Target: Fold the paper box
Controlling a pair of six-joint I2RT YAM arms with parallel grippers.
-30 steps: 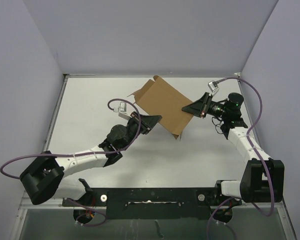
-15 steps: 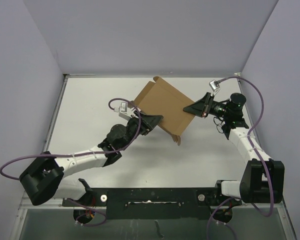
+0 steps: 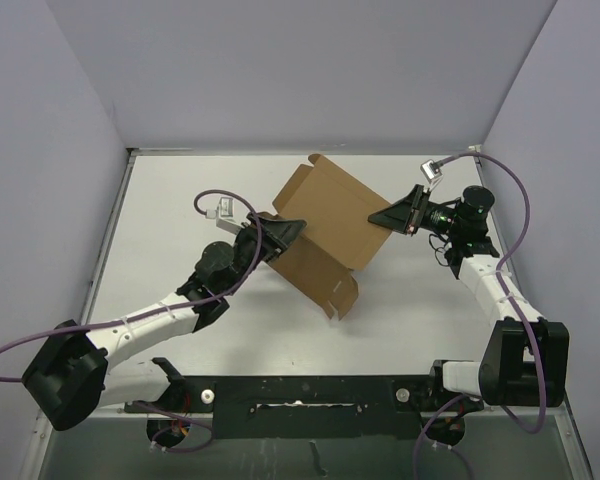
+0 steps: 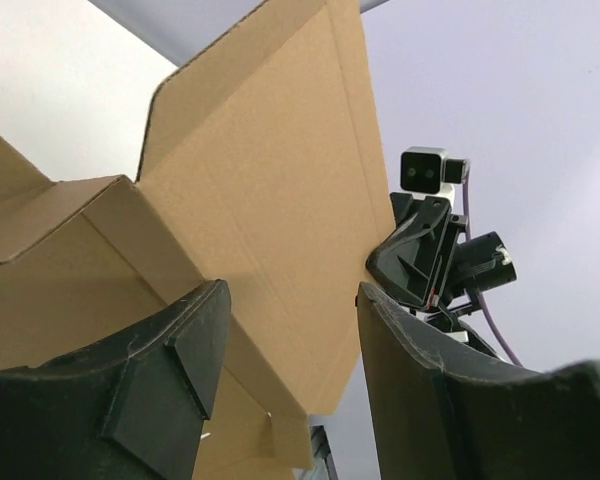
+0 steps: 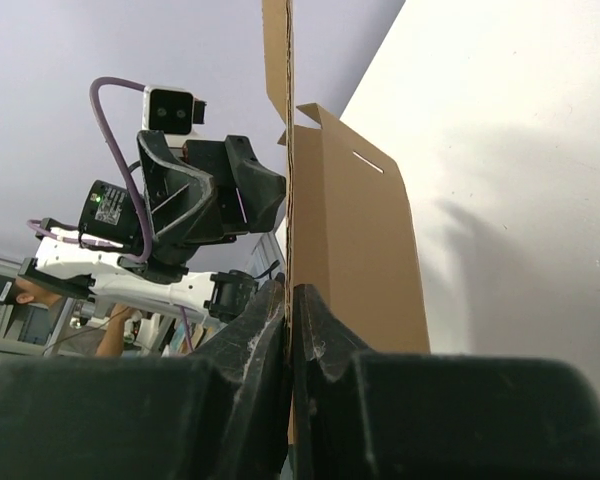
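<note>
Bench (image 3: 180, 200) white, lavender walls (image 3: 280, 70) around. Brown paper box (image 3: 325, 215) tilted up; left fingers (image 4: 170, 400) parted close by, right fingers (image 5: 250, 380) pinched on its edge.

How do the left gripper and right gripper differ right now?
The left gripper stands open, fingers apart; the right gripper is pinched shut. The left gripper grips nothing, while the right gripper clamps an edge of the paper box. Seen from above, the left gripper is at the box's left side, the right gripper at its right. Both are black and point toward the box.
</note>
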